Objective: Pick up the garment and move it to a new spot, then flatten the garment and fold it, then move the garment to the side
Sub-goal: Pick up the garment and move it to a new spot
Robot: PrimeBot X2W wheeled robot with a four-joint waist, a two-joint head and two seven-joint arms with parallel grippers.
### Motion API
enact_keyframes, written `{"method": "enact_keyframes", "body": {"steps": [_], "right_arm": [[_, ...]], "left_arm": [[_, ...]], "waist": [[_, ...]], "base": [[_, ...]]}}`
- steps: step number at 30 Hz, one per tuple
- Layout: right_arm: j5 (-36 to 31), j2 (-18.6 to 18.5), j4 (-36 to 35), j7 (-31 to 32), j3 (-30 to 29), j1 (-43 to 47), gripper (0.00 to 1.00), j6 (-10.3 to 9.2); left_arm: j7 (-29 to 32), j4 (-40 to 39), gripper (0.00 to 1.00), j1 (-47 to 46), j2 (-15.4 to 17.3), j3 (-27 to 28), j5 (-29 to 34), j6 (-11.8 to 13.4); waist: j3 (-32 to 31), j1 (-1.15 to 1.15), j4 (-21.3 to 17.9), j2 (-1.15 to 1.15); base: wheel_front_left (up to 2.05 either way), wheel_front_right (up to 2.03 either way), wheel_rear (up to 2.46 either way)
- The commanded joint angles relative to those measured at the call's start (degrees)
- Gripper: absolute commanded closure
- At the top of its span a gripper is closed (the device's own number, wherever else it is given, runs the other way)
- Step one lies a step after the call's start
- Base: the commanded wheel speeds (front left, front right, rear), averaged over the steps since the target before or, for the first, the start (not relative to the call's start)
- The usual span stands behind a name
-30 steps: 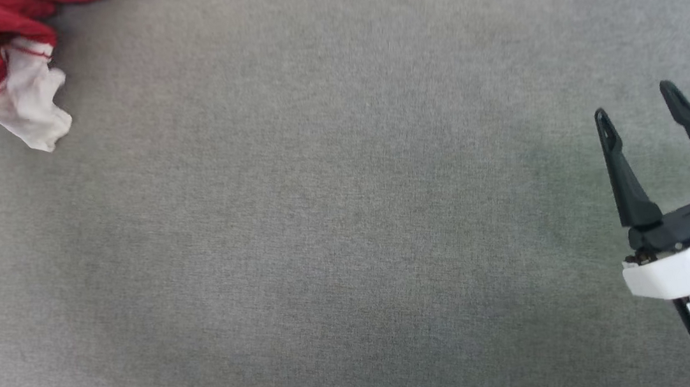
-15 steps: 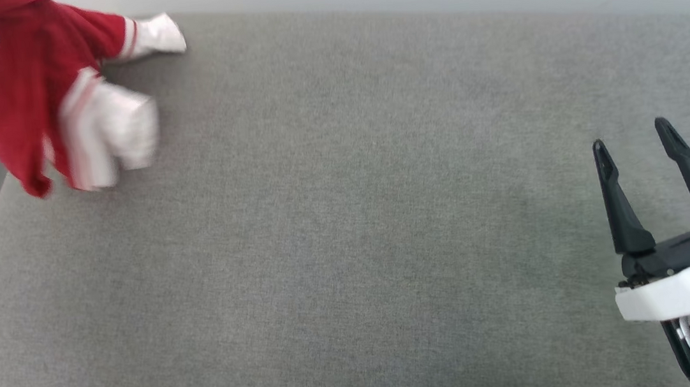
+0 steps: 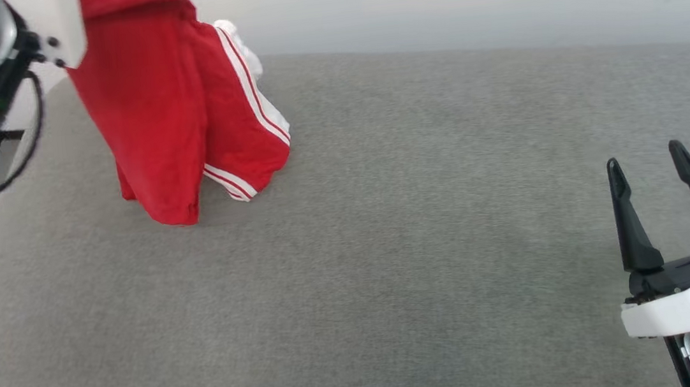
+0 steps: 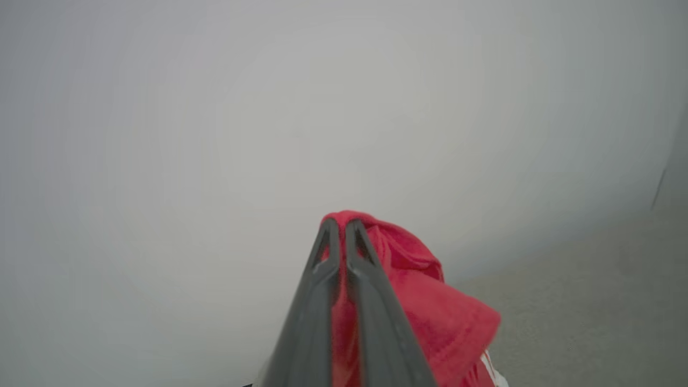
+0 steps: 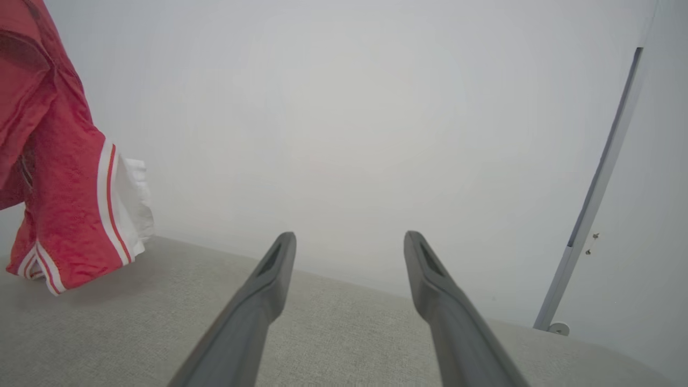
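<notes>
Jersey (image 3: 169, 109) pinched by left gripper (image 4: 340, 224) has swung farther over grey cushion (image 3: 391, 265), nearing set-down; right gripper (image 3: 644, 157) spread, empty.

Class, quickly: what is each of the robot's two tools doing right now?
Left tool: closed on the garment, which hangs from it above the grey surface.
Right tool: open, holding nothing.

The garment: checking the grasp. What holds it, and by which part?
Left gripper, shut on a bunched red fold of the garment; the rest hangs. Right gripper open, empty.
</notes>
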Motion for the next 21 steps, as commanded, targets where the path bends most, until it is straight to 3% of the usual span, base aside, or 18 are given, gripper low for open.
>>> {"method": "enact_keyframes", "body": {"steps": [1,11,21], "right_arm": [[-0.3,0.3,-0.1,-0.3,-0.2,0.7,0.00,0.01],[-0.9,2.1,-0.8,-0.4,-1.7,1.4,0.00,0.01],[-0.2,3.5,-1.3,-0.4,-1.8,0.0,0.00,0.01]], "left_arm": [[1.3,-2.8,1.00,1.0,0.3,-0.6,-1.4,-0.1],[9.1,-17.6,1.00,4.9,-0.4,-4.4,-4.8,0.4],[16.5,-23.4,1.00,12.1,-1.0,-9.3,-6.9,2.2]], "waist": [[-0.4,0.00,-1.3,0.00],[-0.6,0.00,-8.2,0.00],[2.2,0.00,-14.7,0.00]], "base": [[0.00,0.00,0.00],[0.00,0.00,0.00],[0.00,0.00,0.00]]}}
